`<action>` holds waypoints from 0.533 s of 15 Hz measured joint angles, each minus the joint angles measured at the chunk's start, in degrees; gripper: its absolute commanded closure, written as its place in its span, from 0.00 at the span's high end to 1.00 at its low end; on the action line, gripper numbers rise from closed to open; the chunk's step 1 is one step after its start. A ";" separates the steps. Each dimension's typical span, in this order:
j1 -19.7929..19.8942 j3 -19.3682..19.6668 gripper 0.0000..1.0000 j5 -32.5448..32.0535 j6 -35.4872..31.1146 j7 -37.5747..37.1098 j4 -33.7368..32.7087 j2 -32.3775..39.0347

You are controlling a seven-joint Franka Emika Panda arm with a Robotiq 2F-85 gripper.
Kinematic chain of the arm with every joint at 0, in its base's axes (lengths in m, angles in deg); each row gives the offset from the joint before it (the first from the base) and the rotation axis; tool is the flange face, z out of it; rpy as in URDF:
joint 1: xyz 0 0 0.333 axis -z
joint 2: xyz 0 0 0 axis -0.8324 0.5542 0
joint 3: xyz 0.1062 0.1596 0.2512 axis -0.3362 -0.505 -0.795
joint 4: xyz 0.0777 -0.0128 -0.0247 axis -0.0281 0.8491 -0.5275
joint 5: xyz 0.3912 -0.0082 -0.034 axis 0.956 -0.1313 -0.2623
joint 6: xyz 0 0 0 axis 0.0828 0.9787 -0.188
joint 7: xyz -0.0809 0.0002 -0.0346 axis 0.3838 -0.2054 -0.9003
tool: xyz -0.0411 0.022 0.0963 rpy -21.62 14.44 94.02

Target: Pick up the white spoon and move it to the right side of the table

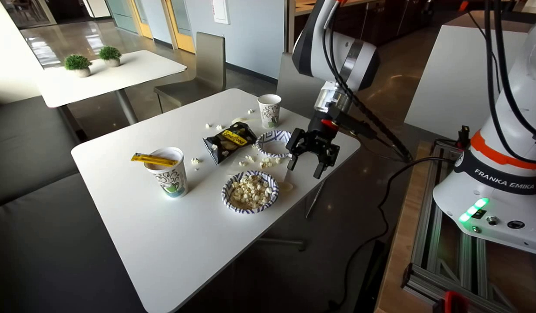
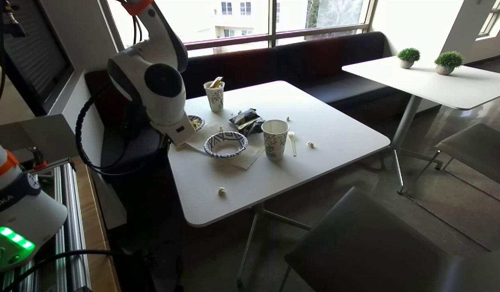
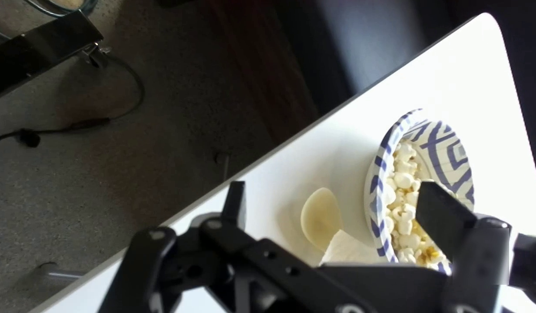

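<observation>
A pale, cream-white spoon (image 3: 321,217) lies on the white table (image 1: 133,226) near its edge, beside a bowl of popcorn. In the wrist view its bowl end shows, and a napkin and my gripper hide the handle. The spoon (image 1: 286,186) also shows in an exterior view, below my gripper. My gripper (image 1: 305,168) is open and empty, above the table edge by the spoon. In the wrist view the spoon lies between the fingers of the gripper (image 3: 332,191), lower than them. In an exterior view the arm hides the spoon and most of the gripper; the table (image 2: 335,142) shows.
The popcorn bowl (image 1: 250,192) is right beside the spoon. An empty bowl (image 2: 225,144), a Smartfood bag (image 1: 230,141), two paper cups (image 1: 169,176) (image 1: 270,111), a fork (image 2: 292,143), a napkin (image 2: 246,160) and loose popcorn lie around the table.
</observation>
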 measured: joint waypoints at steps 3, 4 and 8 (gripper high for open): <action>-0.09 -0.39 0.79 4.88 -0.12 5.19 -2.02 3.84; -0.09 -0.36 0.72 6.74 -0.13 6.87 -2.66 4.84; -0.08 0.00 0.51 13.18 -0.13 12.12 -4.87 7.76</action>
